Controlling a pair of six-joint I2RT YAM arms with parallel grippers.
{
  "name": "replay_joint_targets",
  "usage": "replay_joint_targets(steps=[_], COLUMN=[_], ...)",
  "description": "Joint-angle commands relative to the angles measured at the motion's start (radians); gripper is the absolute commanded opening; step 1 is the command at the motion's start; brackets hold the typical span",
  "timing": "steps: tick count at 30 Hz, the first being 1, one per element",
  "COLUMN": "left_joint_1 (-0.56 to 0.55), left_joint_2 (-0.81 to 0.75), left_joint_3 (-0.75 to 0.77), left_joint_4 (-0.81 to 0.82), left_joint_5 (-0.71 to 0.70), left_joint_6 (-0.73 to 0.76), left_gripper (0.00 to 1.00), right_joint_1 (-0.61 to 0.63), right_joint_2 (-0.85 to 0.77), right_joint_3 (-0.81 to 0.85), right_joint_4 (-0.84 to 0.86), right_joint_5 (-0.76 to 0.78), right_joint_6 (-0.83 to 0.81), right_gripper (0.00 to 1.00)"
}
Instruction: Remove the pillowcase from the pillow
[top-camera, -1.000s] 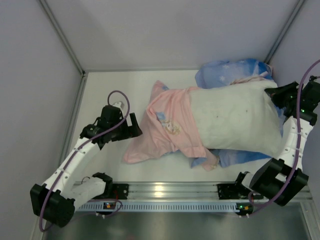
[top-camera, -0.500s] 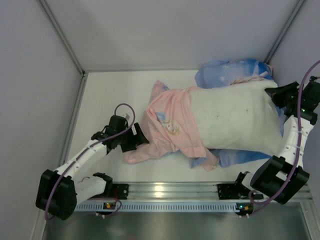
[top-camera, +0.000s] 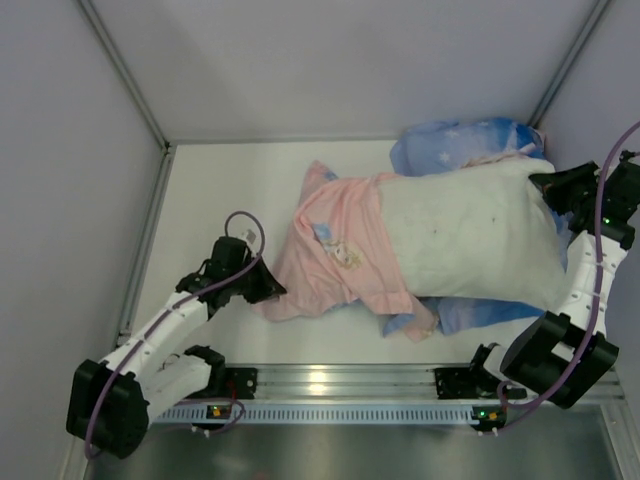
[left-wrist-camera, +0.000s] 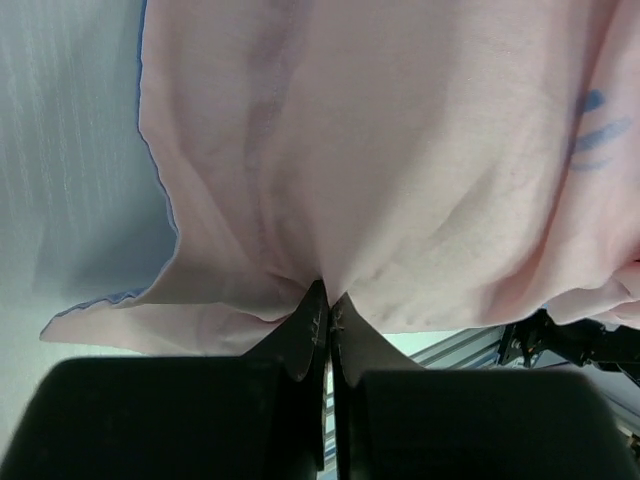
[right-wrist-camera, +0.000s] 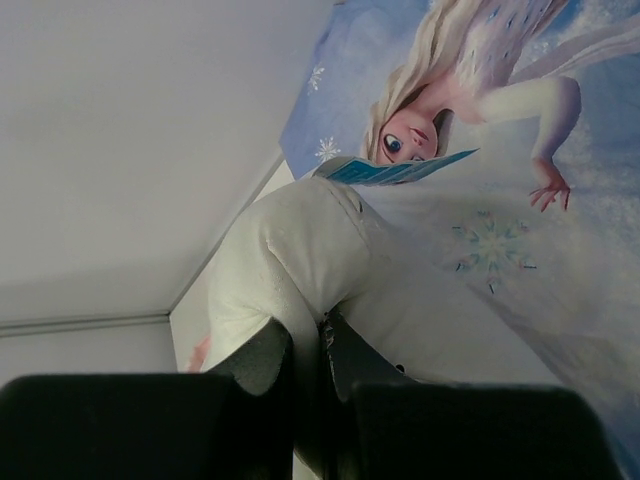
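Left arm's in! A second ago the left gripper (top-camera: 265, 287) hung wide open, off to the left of the cloth. Now it has swung across and snapped shut on the pillowcase (top-camera: 335, 245), right at its near-left corner. That corner lay flat and spread out before. It now looks bunched up and pulled in a touch.

From the wrist view you can see it plainly: both black fingers (left-wrist-camera: 300, 330) pressed together, a fold of pale pink fabric pinched between the tips, the rest of the cloth fanning away from them in creases.

The pillowcase sits mid-bench, pink side up, with a small printed figure showing on it. It covers only the left end of the pillow (top-camera: 470, 235); the plump white body lies bare from there out to the right edge of the bench (top-camera: 215, 190).

Over on that side nothing has changed. The right gripper (top-camera: 550, 190) is clamped on the pillow's far-right corner, a wad of white cloth squeezed between its closed fingers (right-wrist-camera: 270, 360).

Behind the pillow, in the far right corner, lies the blue printed pillow (top-camera: 455, 145), touching it. A strip of blue fabric also peeks out under the white pillow's near edge; I can't tell whose it is.
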Motion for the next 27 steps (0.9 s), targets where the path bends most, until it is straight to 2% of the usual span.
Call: replay_joint_targets(steps=[1, 4, 6, 7, 9, 10, 13, 14, 17, 21, 27], left_joint_1=[0.004, 0.004, 0.005, 0.005, 0.004, 0.004, 0.004, 0.004, 0.002, -0.003, -0.05], left_joint_2=[-0.078, -0.199, -0.303, -0.334, -0.412, -0.43, -0.455, -0.451, -0.45, -0.45, -0.45], left_joint_3=[0.039, 0.152, 0.247, 0.364, 0.491, 0.616, 0.802, 0.907, 1.066, 1.195, 1.286], left_joint_4=[-0.048, -0.161, -0.298, -0.394, -0.474, -0.507, -0.64, -0.7, -0.761, -0.844, -0.95], left_joint_5=[-0.012, -0.135, -0.279, -0.351, -0.522, -0.576, -0.774, -0.814, -0.939, -1.08, -1.218], left_joint_6=[-0.013, -0.001, 0.03, 0.044, 0.092, 0.111, 0.162, 0.182, 0.205, 0.222, 0.188], left_gripper=[0.0, 0.0, 0.0, 0.0, 0.0, 0.0, 0.0, 0.0, 0.0, 0.0, 0.0], right_joint_1=[-0.022, -0.022, -0.022, -0.022, -0.02, -0.02, -0.02, -0.019, -0.019, -0.019, -0.02], right_joint_2=[-0.027, -0.024, -0.019, -0.01, -0.002, 0.001, 0.007, 0.01, 0.016, 0.015, 0.023], right_joint_3=[0.052, 0.047, 0.045, 0.05, 0.065, 0.068, 0.073, 0.071, 0.061, 0.055, 0.058], right_joint_4=[0.127, 0.127, 0.128, 0.128, 0.131, 0.135, 0.136, 0.136, 0.142, 0.145, 0.153], right_joint_5=[-0.007, 0.007, 0.008, 0.007, -0.001, -0.001, 0.01, 0.01, 0.011, 0.04, 0.065], right_joint_6=[0.028, 0.023, 0.031, 0.034, 0.044, 0.046, 0.043, 0.041, 0.046, 0.041, 0.057], right_gripper=[0.0, 0.0, 0.0, 0.0, 0.0, 0.0, 0.0, 0.0, 0.0, 0.0, 0.0])
